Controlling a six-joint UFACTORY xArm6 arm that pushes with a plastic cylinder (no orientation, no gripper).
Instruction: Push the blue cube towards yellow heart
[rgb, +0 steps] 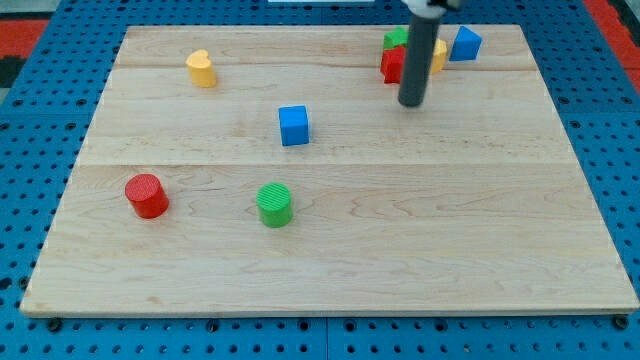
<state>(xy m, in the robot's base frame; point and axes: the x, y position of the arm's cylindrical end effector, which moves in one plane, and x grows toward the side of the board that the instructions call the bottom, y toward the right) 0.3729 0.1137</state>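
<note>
A blue cube (294, 126) sits near the middle of the wooden board, a little towards the view's top. A yellow heart (202, 69) lies at the view's upper left, up and to the left of the cube. My tip (411, 103) is to the right of the blue cube and slightly higher in the view, well apart from it. The rod rises from the tip towards the view's top edge.
A cluster at the view's top right holds a red block (391, 65), a green block (396, 40), a yellow block (439, 55) and a second blue block (465, 43), partly hidden by the rod. A red cylinder (147, 195) and a green cylinder (275, 205) stand at the lower left.
</note>
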